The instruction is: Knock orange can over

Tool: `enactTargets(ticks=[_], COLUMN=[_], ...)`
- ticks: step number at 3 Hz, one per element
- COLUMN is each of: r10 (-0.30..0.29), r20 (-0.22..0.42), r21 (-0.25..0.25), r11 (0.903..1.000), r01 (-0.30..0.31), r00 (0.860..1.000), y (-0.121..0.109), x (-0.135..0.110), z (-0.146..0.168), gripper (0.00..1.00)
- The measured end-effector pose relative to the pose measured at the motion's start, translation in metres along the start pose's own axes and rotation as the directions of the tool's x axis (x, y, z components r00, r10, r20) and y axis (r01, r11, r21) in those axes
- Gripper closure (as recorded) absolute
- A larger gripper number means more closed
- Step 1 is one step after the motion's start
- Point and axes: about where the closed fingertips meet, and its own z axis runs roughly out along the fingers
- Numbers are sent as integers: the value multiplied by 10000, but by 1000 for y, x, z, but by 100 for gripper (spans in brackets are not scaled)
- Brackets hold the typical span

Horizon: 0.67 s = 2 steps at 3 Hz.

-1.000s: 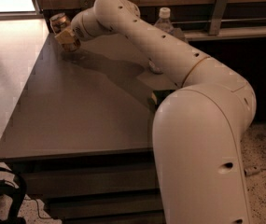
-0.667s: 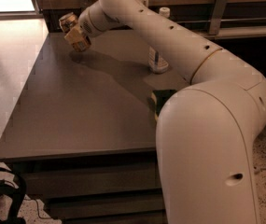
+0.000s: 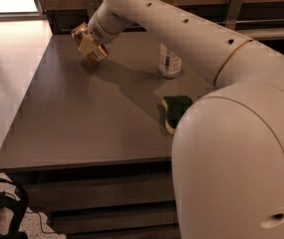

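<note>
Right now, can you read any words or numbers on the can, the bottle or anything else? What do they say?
No text here can be read.
orange can: pale label marks, too blurred to read. The gripper holds it tilted above the far left part of the table.
water bottle: a label with dark marks, too blurred to read.
green sponge: no writing shows.

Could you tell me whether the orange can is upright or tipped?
Tipped: the orange can slants diagonally in the gripper, above the table.
</note>
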Motion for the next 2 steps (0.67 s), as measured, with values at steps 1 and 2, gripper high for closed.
enactTargets(ticks=[1,2], r10=[-428,-985], r20=[-1104,-2096], r21=[-46,-357], r11=[9991,9950], r01=[425,931], r00=[9930,9728], y=[10,17], x=[10,15], z=[-1,3], gripper=[100,100])
